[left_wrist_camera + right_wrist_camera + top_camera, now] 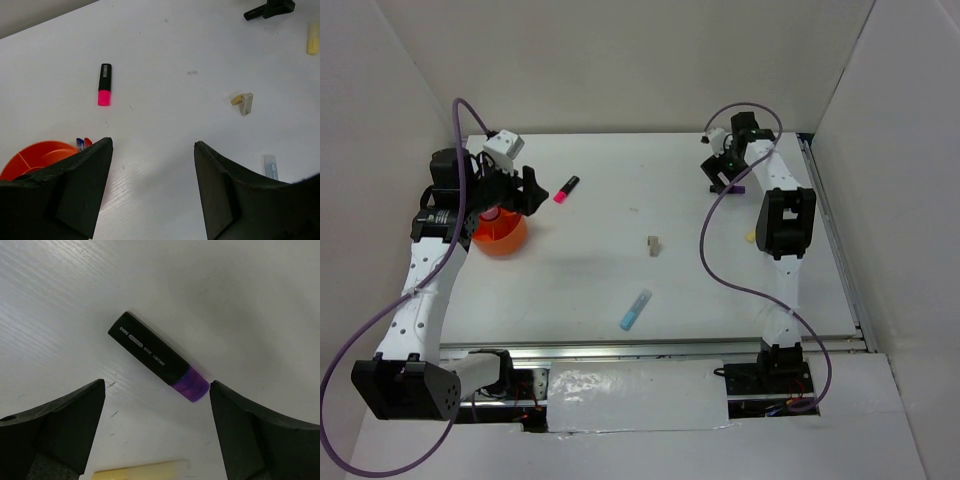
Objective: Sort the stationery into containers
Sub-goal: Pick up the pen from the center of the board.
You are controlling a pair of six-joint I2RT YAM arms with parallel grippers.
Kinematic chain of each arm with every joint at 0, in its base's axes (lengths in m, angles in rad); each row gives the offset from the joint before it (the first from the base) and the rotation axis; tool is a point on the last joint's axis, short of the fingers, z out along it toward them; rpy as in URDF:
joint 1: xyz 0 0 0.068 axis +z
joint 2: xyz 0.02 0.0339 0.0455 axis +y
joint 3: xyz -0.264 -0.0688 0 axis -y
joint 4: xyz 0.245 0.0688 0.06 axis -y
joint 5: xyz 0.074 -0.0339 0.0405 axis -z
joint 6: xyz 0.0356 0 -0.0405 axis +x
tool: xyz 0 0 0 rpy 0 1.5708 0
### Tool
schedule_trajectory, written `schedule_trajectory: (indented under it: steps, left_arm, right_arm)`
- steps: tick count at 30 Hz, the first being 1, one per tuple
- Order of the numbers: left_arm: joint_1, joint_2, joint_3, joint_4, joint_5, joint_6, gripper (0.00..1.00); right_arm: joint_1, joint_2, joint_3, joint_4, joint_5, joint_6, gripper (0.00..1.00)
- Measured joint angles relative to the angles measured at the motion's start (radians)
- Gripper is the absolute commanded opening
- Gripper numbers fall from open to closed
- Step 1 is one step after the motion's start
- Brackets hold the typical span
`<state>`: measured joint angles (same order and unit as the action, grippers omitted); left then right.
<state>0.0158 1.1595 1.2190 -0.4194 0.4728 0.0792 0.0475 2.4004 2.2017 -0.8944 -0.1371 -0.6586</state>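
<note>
The orange cup (pixel 500 238) stands at the left, and blue and red pen tips (pixel 82 143) show at its rim (pixel 35 156). My left gripper (pixel 525 190) hovers just beside the cup, open and empty (pixel 152 145). A pink highlighter with a black body (pixel 566 189) (pixel 104 84) lies on the table just beyond it. My right gripper (pixel 725 176) hangs open (pixel 157 385) over a purple-black highlighter (pixel 157 364) lying flat; the purple end lies close to the right fingertip. A yellow highlighter (pixel 140 471) (pixel 752 237) lies nearer the arm. A beige block (pixel 653 244) and a light blue highlighter (pixel 636 310) lie mid-table.
White walls close in the table on the left, back and right. The right arm's upper link (pixel 786 222) stands over the right side of the table. Purple cables loop from both arms. A metal rail (pixel 620 350) runs along the near edge.
</note>
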Motion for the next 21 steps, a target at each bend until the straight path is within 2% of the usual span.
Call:
schedule_trajectory:
  steps: [4, 11, 19, 21]
  left_arm:
    - [0.000, 0.000, 0.000, 0.000, 0.011, -0.023, 0.78]
    - [0.000, 0.001, 0.002, -0.010, 0.022, -0.035, 0.79]
    - [0.000, 0.002, 0.012, -0.035, 0.024, -0.034, 0.79]
    - [0.000, 0.002, 0.012, -0.042, 0.025, -0.034, 0.79]
  right_arm:
    - [0.000, 0.030, 0.004, -0.004, 0.012, -0.059, 0.85]
    - [-0.003, 0.088, 0.032, -0.013, 0.049, -0.136, 0.60]
    - [-0.011, 0.106, 0.054, -0.049, 0.043, -0.204, 0.46]
    - [-0.005, 0.092, 0.028, -0.051, 0.040, -0.229, 0.38]
